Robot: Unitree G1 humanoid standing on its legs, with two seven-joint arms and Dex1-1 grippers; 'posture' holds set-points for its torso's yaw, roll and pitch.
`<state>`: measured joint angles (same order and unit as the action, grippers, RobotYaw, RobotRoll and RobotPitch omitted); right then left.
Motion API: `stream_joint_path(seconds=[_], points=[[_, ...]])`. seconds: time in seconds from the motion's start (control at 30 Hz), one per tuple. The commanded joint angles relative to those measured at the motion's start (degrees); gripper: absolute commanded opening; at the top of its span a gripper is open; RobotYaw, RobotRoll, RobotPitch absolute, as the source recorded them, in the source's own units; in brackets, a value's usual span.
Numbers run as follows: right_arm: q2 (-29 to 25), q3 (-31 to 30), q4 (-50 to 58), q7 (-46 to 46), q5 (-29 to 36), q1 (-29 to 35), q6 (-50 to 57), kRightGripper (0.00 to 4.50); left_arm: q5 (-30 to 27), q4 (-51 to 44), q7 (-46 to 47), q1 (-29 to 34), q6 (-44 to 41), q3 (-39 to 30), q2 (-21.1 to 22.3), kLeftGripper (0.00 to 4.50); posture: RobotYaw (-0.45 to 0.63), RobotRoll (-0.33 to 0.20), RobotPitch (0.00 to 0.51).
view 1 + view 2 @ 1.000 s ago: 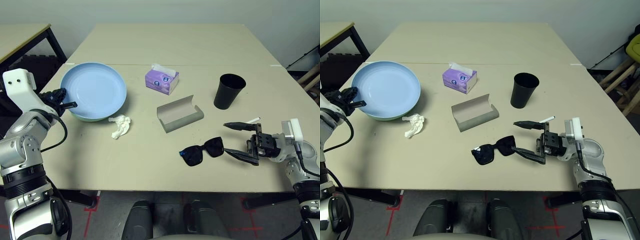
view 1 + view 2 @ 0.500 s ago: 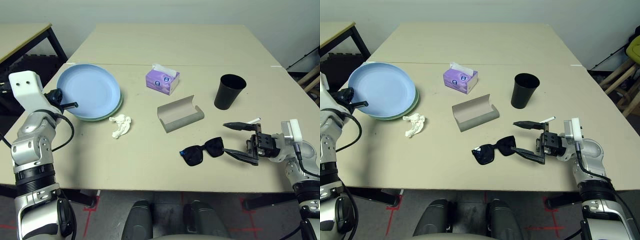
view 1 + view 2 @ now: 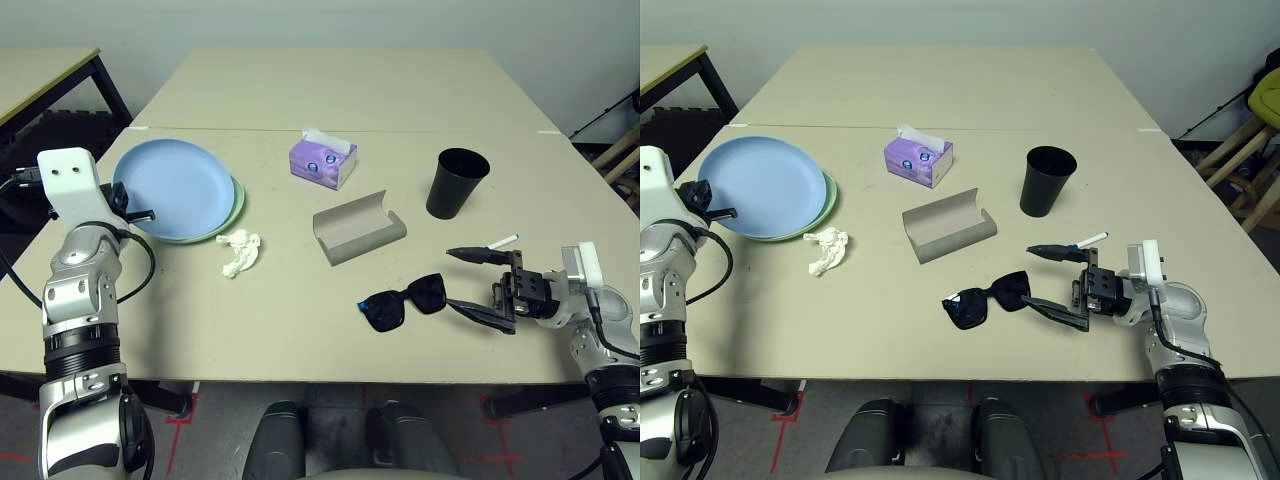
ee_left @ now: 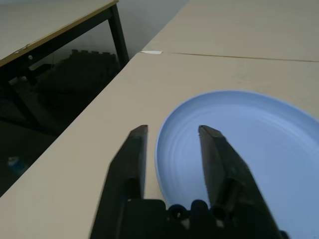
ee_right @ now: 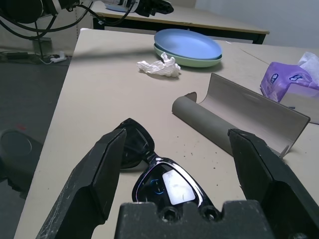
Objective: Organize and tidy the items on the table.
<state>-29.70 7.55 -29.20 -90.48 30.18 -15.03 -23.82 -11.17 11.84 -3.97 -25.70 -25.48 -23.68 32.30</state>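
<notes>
Beige table [image 3: 300,310] beneath a pale wall, like tables adjoining at the far side and the left. Left gripper [image 4: 170,132] at the table's left edge, fingers parted, astride the near rim of the blue plate [image 3: 175,188]; contact with that rim not discernible. Blue plate stacked on the green plate [image 3: 236,203], the green rim peeking out on the side away from the left gripper. Crumpled white tissue [image 3: 240,251] just past the plates from that gripper, nearer the front edge. Right gripper [image 3: 468,278] low over the table's right part, pointing left, fingers spread wide. Black sunglasses [image 3: 404,300] right before its fingertips, one lens just off the nearer fingertip, ungrasped. White pen [image 3: 501,241] just beside its farther finger. Black cup [image 3: 458,182] upright beyond the right gripper. Grey glasses case [image 3: 359,228] open, beyond the sunglasses. Purple tissue box [image 3: 324,160] farther still.
</notes>
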Motion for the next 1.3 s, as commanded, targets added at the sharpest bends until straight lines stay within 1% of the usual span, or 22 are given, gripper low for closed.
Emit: stream_joint_path(seconds=[0.03,0.1,0.13,0.2,0.23,0.27,0.37,0.47,0.53,0.6,0.67,0.77,0.9,1.13,1.2,1.3], points=[[-0.16,0.33,0.81,-0.13,-0.04,0.22,-0.22,4.50,-3.23,-3.72,-3.34,-0.26,-1.64,-1.16,0.50,3.44,0.11,0.000,0.055],[-0.21,0.34,0.57,-0.24,-0.05,-0.02,-0.23,4.50,-4.89,-4.84,-5.36,-0.64,-2.86,-1.71,1.61,4.24,0.11,0.000,0.055],[-0.24,0.34,0.38,-0.34,-0.06,-0.19,-0.26,4.50,-6.77,-5.70,-7.01,-1.00,-4.55,-2.30,2.27,4.46,0.11,0.000,0.055],[-0.31,0.35,-0.09,-0.43,-0.12,-0.70,-0.24,4.50,-14.59,-10.79,-12.72,-1.62,-12.04,-3.56,4.00,4.46,0.11,0.000,0.055],[-0.32,0.37,-0.27,-0.43,-0.15,-0.90,-0.25,4.50,-17.61,-13.23,-14.84,-1.66,-15.13,-3.81,4.72,4.46,0.11,0.000,0.055],[-0.26,0.49,-0.49,-0.16,-0.17,-1.17,-0.26,4.50,-19.08,-15.53,-16.47,-1.25,-16.73,-3.34,5.55,4.46,0.11,0.000,0.055],[0.11,0.93,-0.50,1.78,-0.22,-1.57,0.37,4.50,-20.97,-19.06,-18.69,0.68,-19.79,-2.00,6.92,4.46,0.12,0.000,0.057],[0.22,0.76,-0.03,2.96,-0.41,-1.38,0.67,4.50,-24.40,-24.64,-22.31,4.66,-23.90,0.00,7.50,4.46,0.12,0.000,0.058],[0.25,0.62,0.48,3.47,-0.46,-0.81,0.72,4.50,-25.76,-31.74,-28.23,11.15,-24.11,4.67,9.52,4.46,0.12,0.000,0.060],[0.21,0.59,1.00,4.03,-0.52,-0.22,0.90,4.50,-24.77,-36.48,-32.13,16.14,-21.31,8.64,10.68,4.46,0.11,0.000,0.061],[0.11,0.56,1.43,4.51,-0.55,0.22,1.18,4.50,-23.32,-38.26,-33.47,18.15,-19.26,10.91,11.07,4.46,0.11,0.000,0.061],[-0.04,0.45,1.90,5.23,-0.69,0.67,1.62,4.50,-19.48,-38.69,-35.48,20.00,-14.85,14.42,12.19,4.46,0.11,0.000,0.063],[0.05,0.34,2.78,6.05,-0.45,1.18,2.71,4.50,-17.39,-37.77,-36.68,20.50,-11.92,15.95,12.40,4.46,0.11,0.000,0.065],[0.21,0.12,4.61,7.01,-0.44,1.99,4.67,4.50,-15.26,-36.11,-38.00,20.80,-10.22,16.99,12.36,4.46,0.12,0.000,0.067],[0.24,0.00,4.77,7.02,-0.63,2.13,4.67,4.50,-13.48,-35.17,-38.31,21.15,-9.37,18.22,12.67,4.46,0.12,0.000,0.068],[0.27,-0.07,4.96,7.09,-0.74,2.28,4.52,4.50,-11.66,-33.47,-37.43,20.91,-10.43,19.53,12.60,4.46,0.11,0.000,0.068]])
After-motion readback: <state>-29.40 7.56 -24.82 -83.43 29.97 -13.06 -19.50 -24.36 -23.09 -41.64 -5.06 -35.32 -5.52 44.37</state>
